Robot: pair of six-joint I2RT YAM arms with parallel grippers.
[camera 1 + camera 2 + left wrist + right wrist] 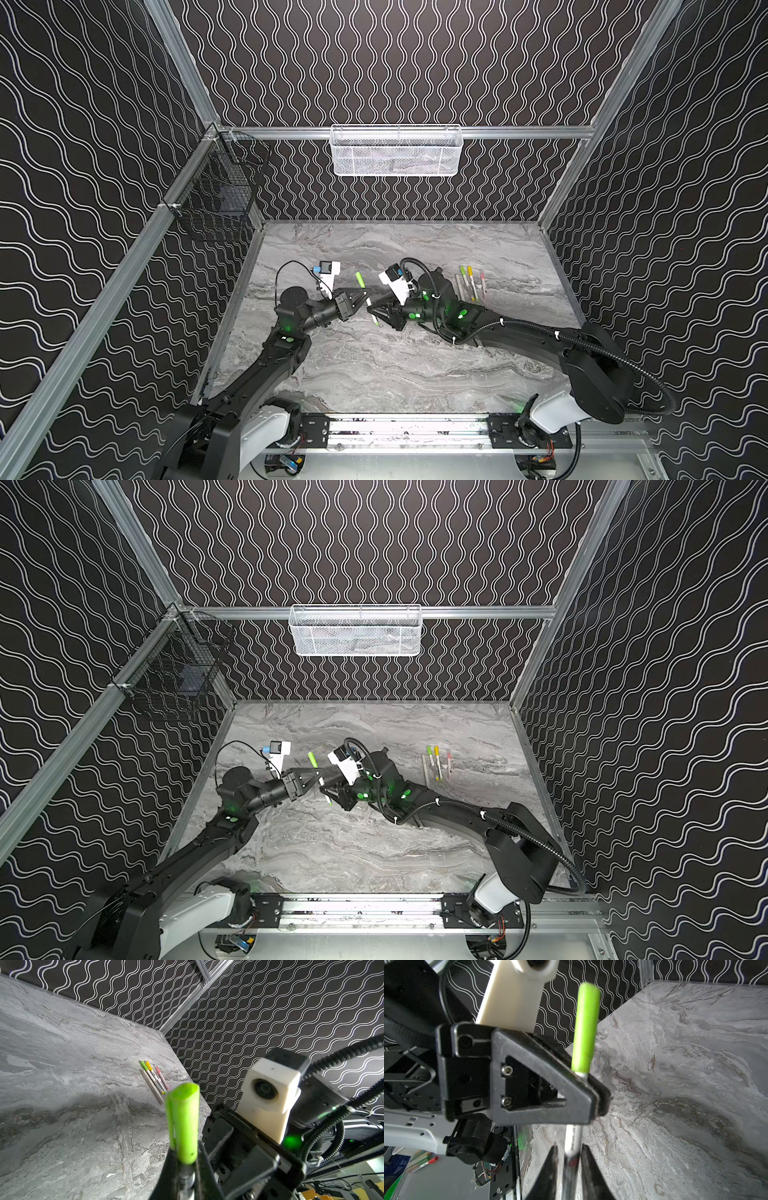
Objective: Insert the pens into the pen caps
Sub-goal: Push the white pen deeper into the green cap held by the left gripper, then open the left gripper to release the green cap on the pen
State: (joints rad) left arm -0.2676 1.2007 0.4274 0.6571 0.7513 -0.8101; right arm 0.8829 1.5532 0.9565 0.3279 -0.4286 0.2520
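Mid-table, where the tips meet: left gripper and right gripper face each other, almost touching.
Left arm: reaches in from the near left, wrist level, pointing right.
Left grip: clenched on the pen, on the barrel just under its lime green cap.
Right arm: stretched low from the near right, pointing left.
Right grip: jaws slightly parted, flanking the barrel nearer its bare end; a sliver of gap shows on one side.
Pen's place: held off the marble table, cap end far, bare end near.
Other pens: three, capped green, yellow and pink, lying side by side at far right, beside a grey strip.
White mesh basket: on the far rail; contents indistinct.
Black wire basket: on the left rail; a dark shape inside, unclear.
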